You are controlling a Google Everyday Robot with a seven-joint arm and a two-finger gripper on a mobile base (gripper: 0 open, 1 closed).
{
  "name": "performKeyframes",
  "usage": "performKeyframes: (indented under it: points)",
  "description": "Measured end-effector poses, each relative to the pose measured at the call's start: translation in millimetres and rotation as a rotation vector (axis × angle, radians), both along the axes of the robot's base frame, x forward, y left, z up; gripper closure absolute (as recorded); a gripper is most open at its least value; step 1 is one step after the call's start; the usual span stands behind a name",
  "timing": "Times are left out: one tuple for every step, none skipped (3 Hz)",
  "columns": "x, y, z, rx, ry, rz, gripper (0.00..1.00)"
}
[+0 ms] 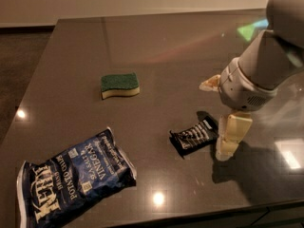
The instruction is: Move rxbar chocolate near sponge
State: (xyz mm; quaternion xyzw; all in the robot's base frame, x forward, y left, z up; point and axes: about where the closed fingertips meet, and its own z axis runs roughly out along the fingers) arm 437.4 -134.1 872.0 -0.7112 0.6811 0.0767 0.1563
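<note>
The rxbar chocolate [194, 136], a small black wrapper with white lettering, lies flat on the dark table [156, 46] right of centre. The sponge [119, 85], green on top with a pale yellow base, lies further back and to the left, well apart from the bar. My gripper [213, 119] hangs low over the table at the bar's right end. It is open and empty. One cream finger [232, 136] stands just right of the bar, and the other finger [209, 83] shows behind it.
A large dark blue potato chip bag [71, 179] lies at the front left. The table's front edge runs just below the bag and the gripper. My arm [266, 65] comes in from the upper right. Bright light spots reflect on the tabletop.
</note>
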Motion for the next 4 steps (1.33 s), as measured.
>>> performKeyframes:
  points:
    - [-5,15,-22,0.016,0.024,0.071,0.00]
    - [-9,23,-36,0.024,0.045,0.116,0.00]
    - [-11,28,-44,0.027,0.062,0.139,0.13]
    - [-10,27,-46,0.029,0.070,0.136,0.38]
